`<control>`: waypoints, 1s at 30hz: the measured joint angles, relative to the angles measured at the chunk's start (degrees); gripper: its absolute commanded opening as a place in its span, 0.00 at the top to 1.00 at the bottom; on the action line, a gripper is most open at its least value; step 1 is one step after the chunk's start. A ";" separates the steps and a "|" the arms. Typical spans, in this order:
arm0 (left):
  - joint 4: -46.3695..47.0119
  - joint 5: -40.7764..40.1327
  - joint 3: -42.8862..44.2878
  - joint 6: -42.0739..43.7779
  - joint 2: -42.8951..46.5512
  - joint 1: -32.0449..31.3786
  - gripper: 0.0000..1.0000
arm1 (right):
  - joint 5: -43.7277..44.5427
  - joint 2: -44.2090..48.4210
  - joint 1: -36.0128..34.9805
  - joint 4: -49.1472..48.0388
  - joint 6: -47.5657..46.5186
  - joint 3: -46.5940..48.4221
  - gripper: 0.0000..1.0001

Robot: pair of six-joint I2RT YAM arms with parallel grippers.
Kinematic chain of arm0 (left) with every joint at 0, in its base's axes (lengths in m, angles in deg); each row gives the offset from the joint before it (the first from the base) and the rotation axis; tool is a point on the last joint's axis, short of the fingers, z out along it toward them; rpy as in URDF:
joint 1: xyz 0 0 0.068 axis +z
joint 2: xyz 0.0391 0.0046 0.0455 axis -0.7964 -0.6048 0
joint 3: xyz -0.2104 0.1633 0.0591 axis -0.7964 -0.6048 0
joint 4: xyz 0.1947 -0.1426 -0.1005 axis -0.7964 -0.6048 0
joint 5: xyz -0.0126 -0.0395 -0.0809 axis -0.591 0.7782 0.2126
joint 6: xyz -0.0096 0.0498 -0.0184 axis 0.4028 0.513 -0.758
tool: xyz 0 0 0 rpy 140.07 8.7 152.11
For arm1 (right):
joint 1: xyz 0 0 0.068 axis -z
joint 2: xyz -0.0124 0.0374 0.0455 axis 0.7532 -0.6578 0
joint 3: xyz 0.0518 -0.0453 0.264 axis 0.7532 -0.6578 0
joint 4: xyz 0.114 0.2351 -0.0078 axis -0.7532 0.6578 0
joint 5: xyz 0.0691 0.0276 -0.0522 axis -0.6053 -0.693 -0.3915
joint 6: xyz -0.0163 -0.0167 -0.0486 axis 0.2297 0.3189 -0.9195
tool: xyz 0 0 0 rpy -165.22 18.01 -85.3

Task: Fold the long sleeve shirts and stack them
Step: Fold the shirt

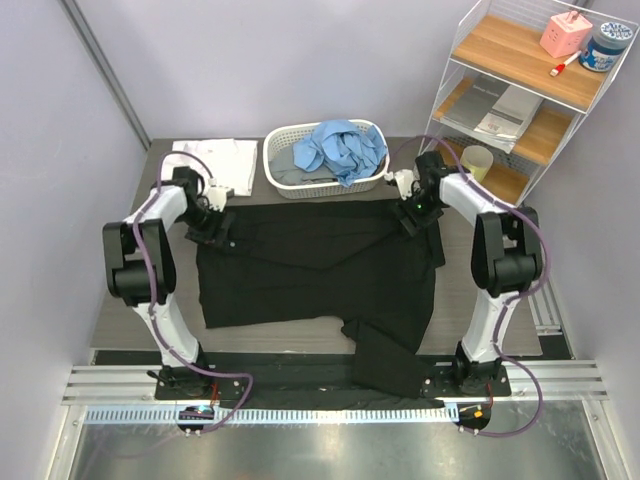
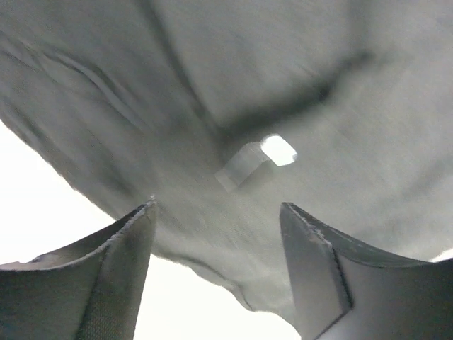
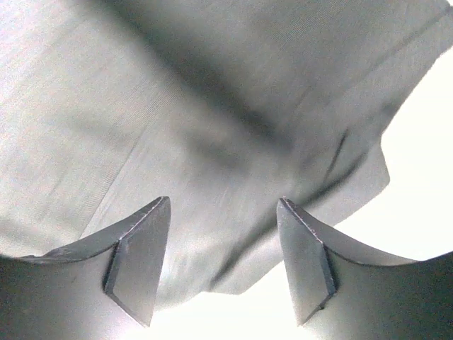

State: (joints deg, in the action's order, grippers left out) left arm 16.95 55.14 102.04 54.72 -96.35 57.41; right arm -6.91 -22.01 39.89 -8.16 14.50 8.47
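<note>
A large black long sleeve shirt lies spread on the table, one sleeve trailing over the near edge. My left gripper is open over its far left corner; the left wrist view shows the cloth between and beyond the spread fingers. My right gripper is open over the far right corner; the right wrist view shows the cloth edge between its fingers. A light blue shirt is bunched in the white basket. A white shirt lies folded at the far left.
A wire shelf stands at the far right with a pink box, a tub, papers and a yellow cup. The basket sits just behind the black shirt. A metal rail runs along the near edge.
</note>
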 measured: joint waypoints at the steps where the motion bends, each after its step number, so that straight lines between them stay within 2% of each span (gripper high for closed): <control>1: -0.48 1.22 -1.36 1.16 2.19 0.04 0.27 | -1.22 2.01 0.17 1.46 -1.09 -0.48 0.30; 3: -2.12 3.63 -5.18 4.26 8.81 0.24 0.25 | -3.76 8.61 0.39 4.13 -3.26 -2.75 0.30; 7: -8.24 8.59 -12.96 12.11 26.58 0.28 0.24 | -10.12 28.33 -1.11 10.86 -7.52 -9.07 0.30; 9: -11.21 10.64 -15.78 15.61 32.76 0.26 0.24 | -12.35 37.13 -4.72 13.84 -8.74 -13.11 0.31; 12: -15.32 13.25 -20.44 20.24 37.86 0.28 0.25 | -14.01 43.36 -13.29 18.36 -9.70 -19.71 0.29; 15: -16.96 14.56 -24.41 23.26 39.76 0.26 0.25 | -14.45 42.21 -19.45 21.05 -9.68 -22.03 0.32; 18: -17.29 15.02 -28.22 26.10 42.88 0.26 0.25 | -13.11 36.33 -25.94 21.75 -9.42 -22.12 0.38; 24: -16.87 14.91 -33.22 28.89 48.92 0.26 0.25 | -10.16 25.20 -39.01 22.29 -8.81 -23.50 0.40; 30: -14.67 14.47 -33.64 28.48 49.96 0.26 0.25 | -8.35 18.91 -42.45 23.52 -8.59 -23.93 0.38</control>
State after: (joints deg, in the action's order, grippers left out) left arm 2.28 69.60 68.41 83.20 -46.39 57.67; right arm -15.26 -3.11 -2.55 15.36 5.91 -15.47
